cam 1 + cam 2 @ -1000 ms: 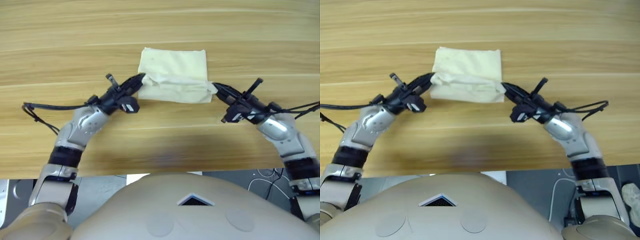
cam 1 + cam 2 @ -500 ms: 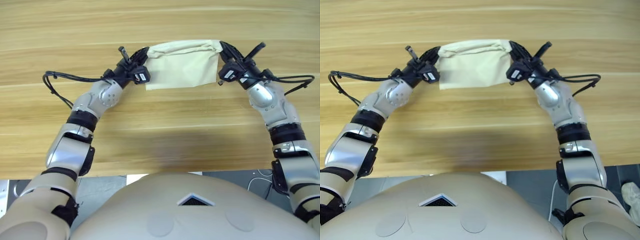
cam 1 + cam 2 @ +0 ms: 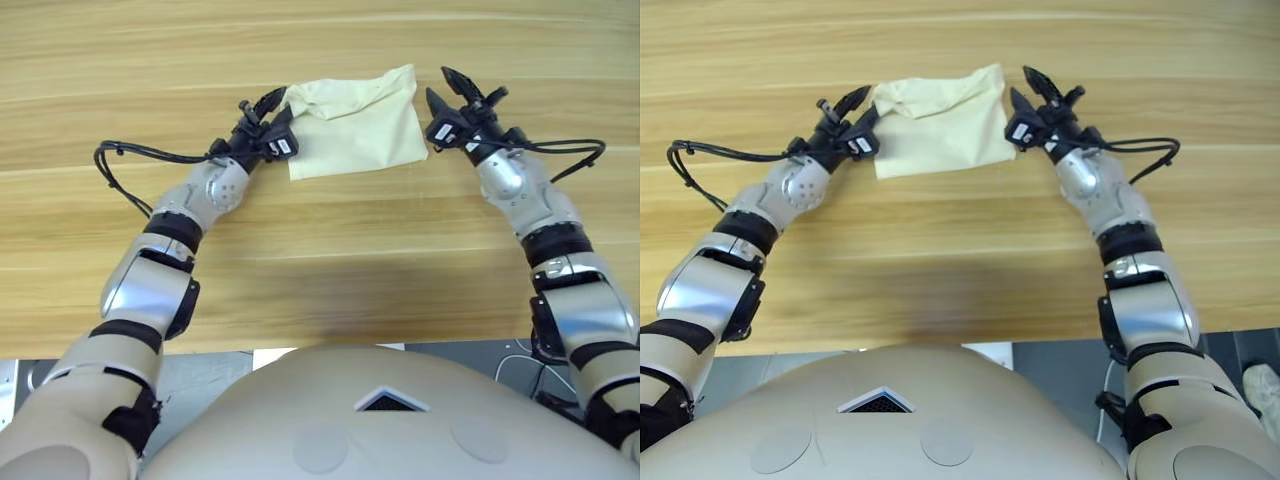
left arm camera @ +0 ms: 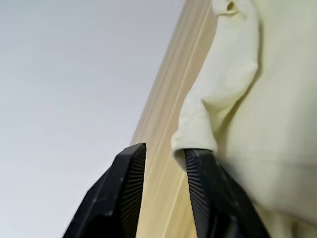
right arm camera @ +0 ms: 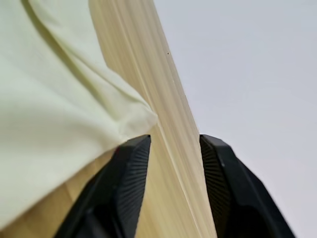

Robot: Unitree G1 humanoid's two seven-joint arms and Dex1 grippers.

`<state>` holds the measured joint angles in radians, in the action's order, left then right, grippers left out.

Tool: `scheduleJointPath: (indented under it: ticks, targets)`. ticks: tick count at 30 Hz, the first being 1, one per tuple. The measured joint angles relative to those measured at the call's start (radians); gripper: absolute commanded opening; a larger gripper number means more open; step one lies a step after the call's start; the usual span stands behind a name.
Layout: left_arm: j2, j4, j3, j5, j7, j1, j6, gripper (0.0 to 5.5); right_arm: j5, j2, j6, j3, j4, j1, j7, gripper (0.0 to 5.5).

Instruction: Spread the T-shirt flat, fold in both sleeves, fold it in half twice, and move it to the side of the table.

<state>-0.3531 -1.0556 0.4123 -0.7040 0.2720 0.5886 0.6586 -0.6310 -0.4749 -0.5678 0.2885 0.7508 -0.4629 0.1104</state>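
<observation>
The T-shirt [image 3: 355,125] lies on the wooden table [image 3: 320,270], folded into a small pale yellow package. It is almost square, with some wrinkles along its far edge. It rests on the part of the table far from the robot, between the two arms.

The left pincer [image 3: 276,101] is at the far left corner of the package. Its two fingers stand apart, with a strip of the table visible between them in the left wrist view, and they hold nothing. The bunched corner of the cloth lies against the inner side of one finger [image 4: 200,183], but it is not clamped.

The right pincer [image 3: 439,84] is just beside the far right corner of the T-shirt. It is open too, with the fingers spread in a V shape and only the table between them. In the right wrist view the corner of the cloth ends very close to one finger [image 5: 131,178]; I cannot tell if it touches.

A black cable [image 3: 115,160] loops from the left forearm over the table.
</observation>
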Motion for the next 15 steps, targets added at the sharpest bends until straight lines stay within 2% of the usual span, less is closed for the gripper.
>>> scheduleJointPath:
  ticks: [6, 11, 15]
  targets:
    - [0.041, -0.126, 0.005, 0.003, 0.049, 0.108, -0.08, 1.89, -0.02, 0.058, -0.012, 0.065, -0.015, -0.021, 0.02, 3.45]
    - [0.065, -0.238, -0.038, 0.058, 0.042, 0.206, -0.196, 1.89, -0.017, 0.091, -0.026, 0.096, 0.027, -0.051, 0.014, 3.45]
    - [0.062, -0.277, -0.074, 0.104, 0.021, 0.209, -0.275, 1.89, 0.018, 0.094, -0.039, 0.092, 0.034, -0.05, -0.001, 3.45]
